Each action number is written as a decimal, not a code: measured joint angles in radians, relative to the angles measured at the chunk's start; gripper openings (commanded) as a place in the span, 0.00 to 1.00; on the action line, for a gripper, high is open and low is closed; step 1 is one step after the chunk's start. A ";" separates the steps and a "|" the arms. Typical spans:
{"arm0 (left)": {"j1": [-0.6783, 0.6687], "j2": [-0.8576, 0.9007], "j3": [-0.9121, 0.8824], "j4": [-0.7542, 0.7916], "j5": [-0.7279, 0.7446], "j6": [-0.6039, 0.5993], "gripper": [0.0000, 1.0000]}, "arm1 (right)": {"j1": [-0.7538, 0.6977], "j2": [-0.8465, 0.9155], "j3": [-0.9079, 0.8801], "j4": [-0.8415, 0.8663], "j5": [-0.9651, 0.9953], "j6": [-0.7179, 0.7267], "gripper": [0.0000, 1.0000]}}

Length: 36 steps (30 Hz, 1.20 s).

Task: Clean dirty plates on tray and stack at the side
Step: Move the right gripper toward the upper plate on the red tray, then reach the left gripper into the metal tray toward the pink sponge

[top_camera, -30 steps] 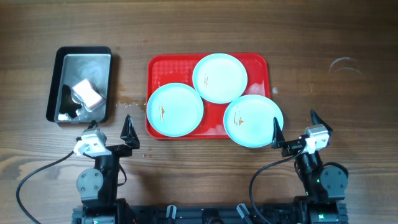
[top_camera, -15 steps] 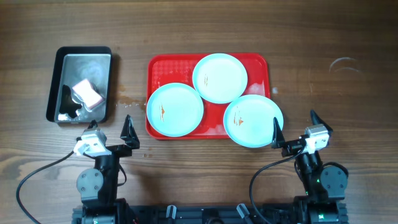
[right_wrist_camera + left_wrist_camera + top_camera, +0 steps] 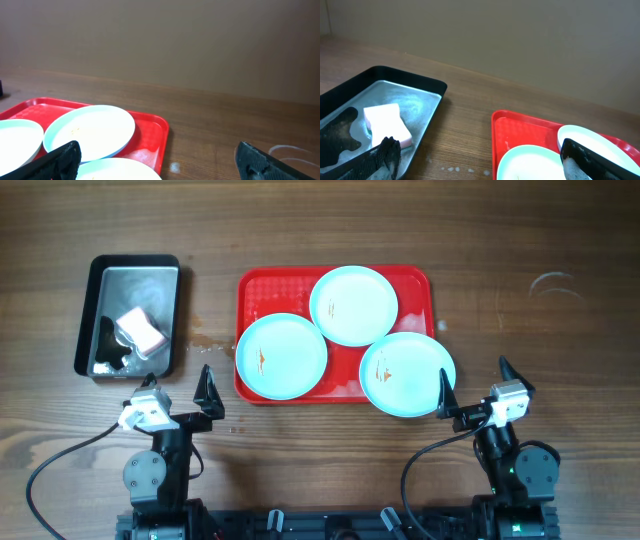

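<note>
Three pale turquoise plates lie on the red tray [image 3: 262, 290]: one at the left [image 3: 281, 356], one at the back [image 3: 353, 304], one at the front right [image 3: 407, 374] overhanging the tray's rim. Each has small orange-brown smears. My left gripper [image 3: 178, 392] is open and empty, near the table's front, left of the tray. My right gripper [image 3: 475, 386] is open and empty, just right of the front-right plate. The left wrist view shows the tray [image 3: 520, 131] and two plates [image 3: 530, 162]. The right wrist view shows the tray [image 3: 155, 131] and the back plate [image 3: 90, 129].
A black-rimmed metal tin [image 3: 128, 315] stands at the left with a white-pink sponge [image 3: 139, 331] and soapy water in it; both show in the left wrist view, the sponge [image 3: 386, 122]. Water drops lie on the wood beside the tray. A faint ring mark [image 3: 552, 284] is at the right.
</note>
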 measured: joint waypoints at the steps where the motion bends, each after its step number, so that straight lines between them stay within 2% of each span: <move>1: 0.000 0.000 0.000 0.000 0.000 0.000 1.00 | 0.000 0.000 0.000 0.000 0.000 0.000 1.00; 9: 0.000 0.000 0.000 0.000 0.000 0.000 1.00 | 0.000 0.000 0.000 0.031 0.037 -0.008 1.00; 14: 0.000 0.000 0.000 0.000 0.000 0.000 1.00 | 0.000 0.000 0.011 0.096 -0.063 -0.007 1.00; 19: 0.000 0.000 0.000 0.000 0.000 0.000 1.00 | 0.000 0.099 0.191 0.053 -0.171 0.060 1.00; 21: 0.000 0.001 0.000 0.000 0.000 0.000 1.00 | 0.000 0.192 0.307 -0.013 -0.209 0.072 1.00; 28: 0.000 0.002 0.000 -0.001 0.000 0.000 1.00 | 0.001 0.738 0.826 -0.368 -0.432 0.120 1.00; 30: 0.000 0.002 0.000 0.000 0.000 0.000 1.00 | 0.001 0.887 0.968 -0.514 -0.493 0.148 1.00; 34: 0.000 0.002 0.000 0.000 0.000 0.000 1.00 | 0.017 1.248 1.342 -0.929 -0.570 0.184 1.00; 36: 0.000 0.003 0.000 0.000 0.000 0.000 1.00 | 0.056 1.373 1.469 -1.056 -0.575 0.170 1.00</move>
